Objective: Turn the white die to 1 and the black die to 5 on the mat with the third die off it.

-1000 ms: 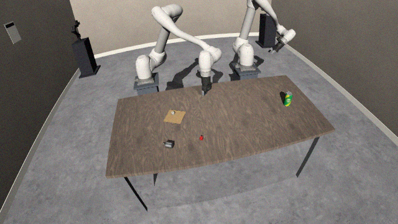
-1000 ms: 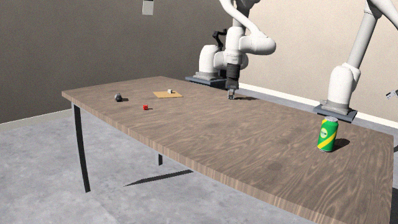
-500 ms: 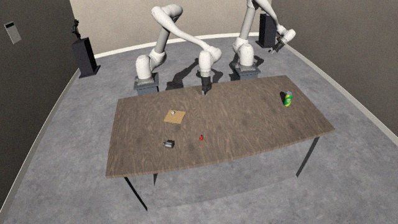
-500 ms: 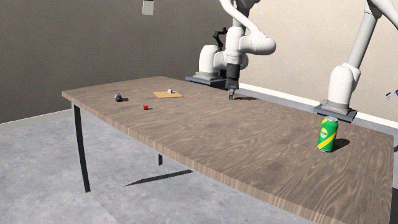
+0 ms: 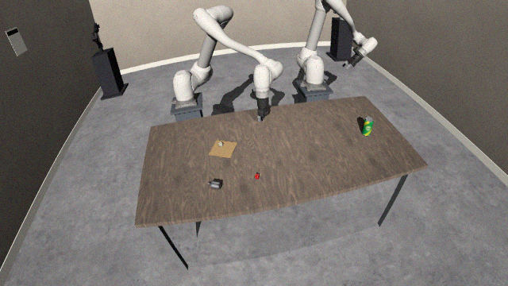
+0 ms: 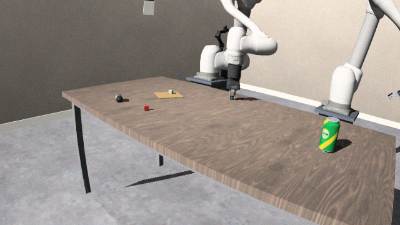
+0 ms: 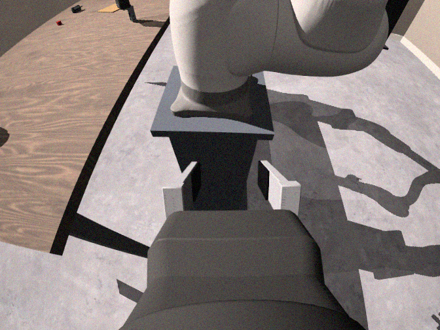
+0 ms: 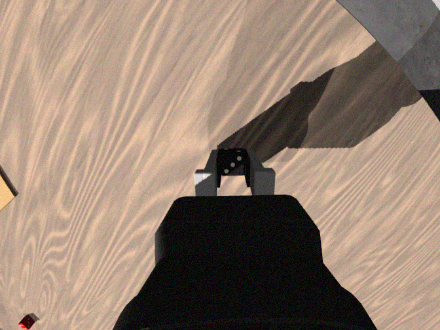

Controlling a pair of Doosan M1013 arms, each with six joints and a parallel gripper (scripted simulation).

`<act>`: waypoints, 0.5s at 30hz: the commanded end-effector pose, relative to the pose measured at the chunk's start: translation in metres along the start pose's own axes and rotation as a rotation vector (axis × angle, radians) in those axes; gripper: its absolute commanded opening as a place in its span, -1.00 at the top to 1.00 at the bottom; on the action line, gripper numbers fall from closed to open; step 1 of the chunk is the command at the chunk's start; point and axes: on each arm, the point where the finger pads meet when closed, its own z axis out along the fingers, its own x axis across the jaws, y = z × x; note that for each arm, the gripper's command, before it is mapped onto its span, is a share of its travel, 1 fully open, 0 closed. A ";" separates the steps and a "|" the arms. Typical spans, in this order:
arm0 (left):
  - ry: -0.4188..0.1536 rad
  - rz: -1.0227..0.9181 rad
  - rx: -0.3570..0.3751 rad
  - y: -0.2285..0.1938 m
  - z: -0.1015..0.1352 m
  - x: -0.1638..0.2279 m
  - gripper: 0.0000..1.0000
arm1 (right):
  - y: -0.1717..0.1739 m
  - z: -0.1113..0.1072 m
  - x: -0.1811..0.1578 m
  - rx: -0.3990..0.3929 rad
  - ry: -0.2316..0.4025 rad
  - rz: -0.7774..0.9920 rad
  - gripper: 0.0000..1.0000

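Observation:
My right gripper [image 5: 259, 118] [image 6: 232, 97] [image 8: 232, 161] points down at the table's back edge, shut on the black die [image 8: 232, 164]. Three white pips show on its upper face in the right wrist view. The white die [image 5: 221, 144] [image 6: 170, 91] sits on the tan mat [image 5: 225, 153] [image 6: 160, 95] [image 8: 4, 193], near its back edge; its top number is too small to read. The red die [image 5: 257, 175] [image 6: 146, 107] [image 7: 59, 23] [image 8: 26, 322] lies on the table, off the mat. My left gripper [image 5: 346, 65] [image 7: 229, 173] is open and empty, away from the table.
A dark grey object [image 5: 215, 183] [image 6: 119, 97] [image 7: 76, 8] lies toward the table's front, left of the red die in the top view. A green and yellow can [image 5: 367, 127] [image 6: 329, 135] stands at the table's far right. The table's back edge is close behind the right gripper.

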 end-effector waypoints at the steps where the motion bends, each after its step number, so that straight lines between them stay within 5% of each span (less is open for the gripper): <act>1: 0.000 0.000 -0.001 0.000 0.000 0.000 -1.00 | 0.000 -0.001 0.000 -0.001 0.001 0.000 0.19; 8: 0.000 0.000 -0.001 0.000 0.000 0.000 -1.00 | 0.000 -0.010 0.000 -0.001 0.001 0.000 0.19; 15: 0.000 0.000 -0.001 0.000 0.000 0.000 -1.00 | 0.000 -0.056 0.000 -0.001 0.001 0.000 0.19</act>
